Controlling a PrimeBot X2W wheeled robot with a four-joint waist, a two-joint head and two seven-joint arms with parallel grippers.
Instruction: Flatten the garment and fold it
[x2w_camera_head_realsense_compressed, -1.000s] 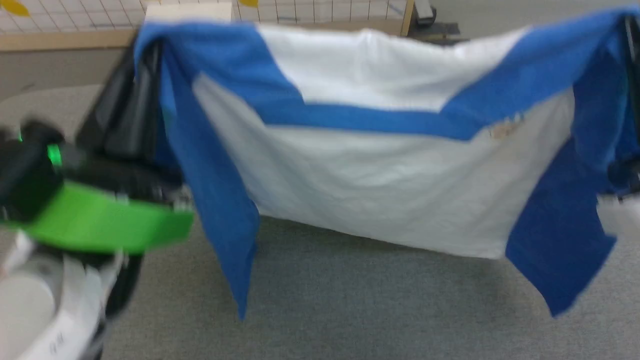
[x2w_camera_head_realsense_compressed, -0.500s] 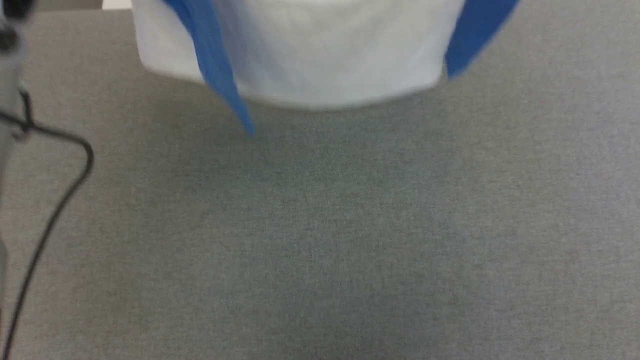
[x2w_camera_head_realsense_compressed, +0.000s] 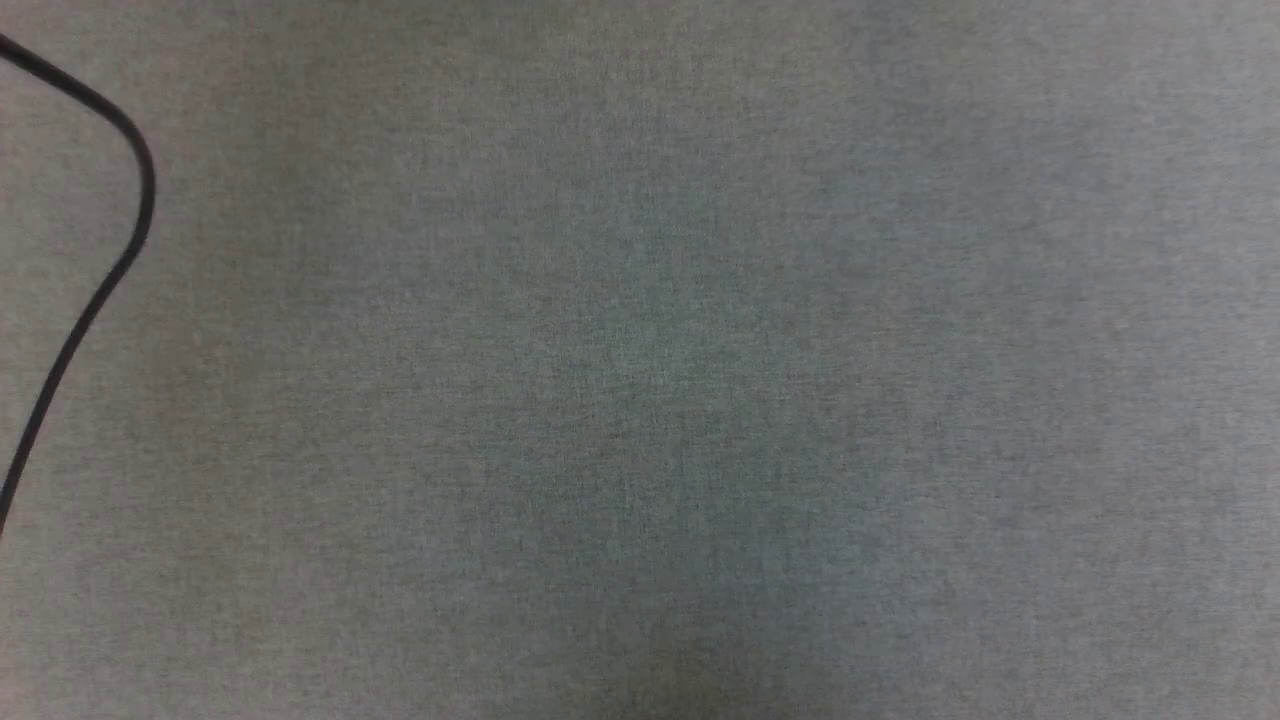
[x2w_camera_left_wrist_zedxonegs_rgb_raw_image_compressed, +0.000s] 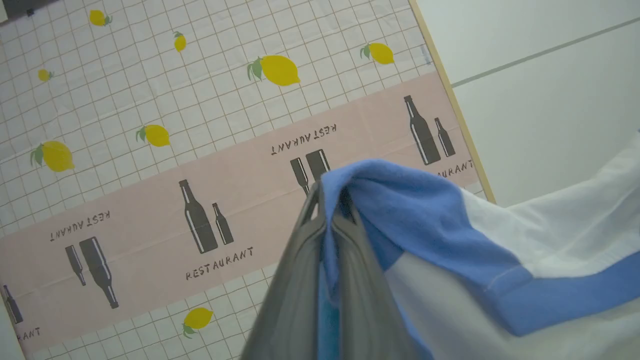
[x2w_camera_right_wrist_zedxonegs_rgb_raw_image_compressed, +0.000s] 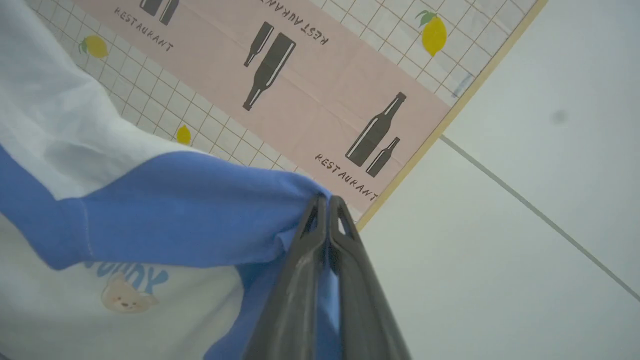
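Cloth fills both claws: the left gripper (x2w_camera_left_wrist_zedxonegs_rgb_raw_image_compressed: 327, 200) has its two dark fingers pressed together on a bunched fold of blue at one shoulder of the shirt (x2w_camera_left_wrist_zedxonegs_rgb_raw_image_compressed: 425, 215). The right gripper (x2w_camera_right_wrist_zedxonegs_rgb_raw_image_compressed: 327, 202) is clamped the same way on the blue at the other shoulder, and fabric runs down between the fingers in each wrist view. I read that as a deliberate hold. Pinched at its two top corners, the shirt hangs by its own weight between the arms, so the white body, with its little bear print (x2w_camera_right_wrist_zedxonegs_rgb_raw_image_compressed: 125, 298) showing near the right claw, can drop out straight instead of bunching. Past the fingers both wrist cameras look onto an upright lemon-print panel (x2w_camera_left_wrist_zedxonegs_rgb_raw_image_compressed: 150, 75) with a pink band (x2w_camera_left_wrist_zedxonegs_rgb_raw_image_compressed: 140, 220) of bottles, bordered by a wooden edge (x2w_camera_left_wrist_zedxonegs_rgb_raw_image_compressed: 451, 100) and a pale surface (x2w_camera_left_wrist_zedxonegs_rgb_raw_image_compressed: 550, 100). As far as I can tell, the shirt is held up clear of that panel, not resting on it. My head camera points down at a plain grey woven surface (x2w_camera_head_realsense_compressed: 640, 360) with a black cable (x2w_camera_head_realsense_compressed: 130, 230) curling at its left edge. My guess is that this grey patch is where the shirt should be laid, so flattening is in hand and folding not yet begun. Thin knit stretches and slips, so uneven lowering could trap a sleeve underneath.
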